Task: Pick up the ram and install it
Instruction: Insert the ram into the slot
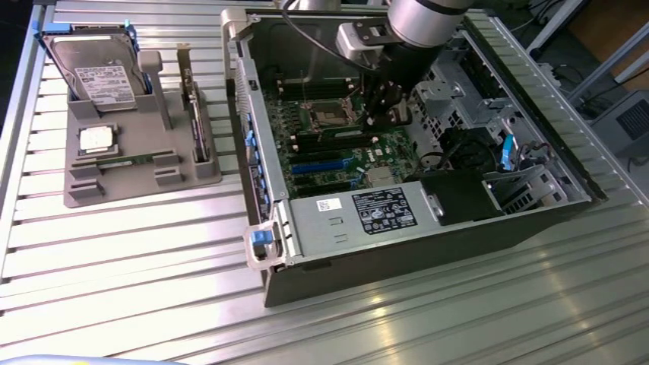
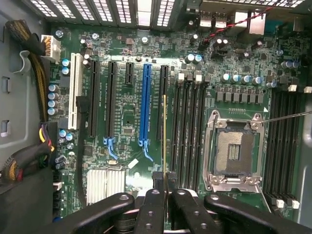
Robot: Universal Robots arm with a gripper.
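ribbed metal slats make up the work table [image 1: 132, 251], and on it, nearest the exterior camera, lies an open desktop computer case [image 1: 406, 228] with its silver-grey power supply [image 1: 384, 211] at the near end. beyond the supply the green motherboard [image 1: 335, 148] faces up, blue and black expansion slots first, then the empty processor socket [image 1: 332, 115] with its metal frame.

the arm [image 1: 426, 23] reaches down into the case over the board. its gripper [image 2: 165, 187] has its black fingers [image 2: 152, 200] pressed together on the ram [image 2: 164, 131], which the wrist view catches edge-on: a thin upright strip running away from the fingertips, its greenish-gold edge alone visible. it hangs over the board between the black expansion slot beside the blue slot [image 2: 145, 105] and the first of four black memory slots [image 2: 187, 126]. whether its lower edge touches the board or a slot i cannot tell. past those slots sits the open socket, and another bank of memory slots lies beyond it.

off to the exterior view's left, close beside the case, a grey parts holder [image 1: 137, 152] stands on the table. it carries a hard drive [image 1: 99, 72] at its far end, a square silver processor [image 1: 96, 138] nearer, and an upright expansion card [image 1: 193, 114] along its side.
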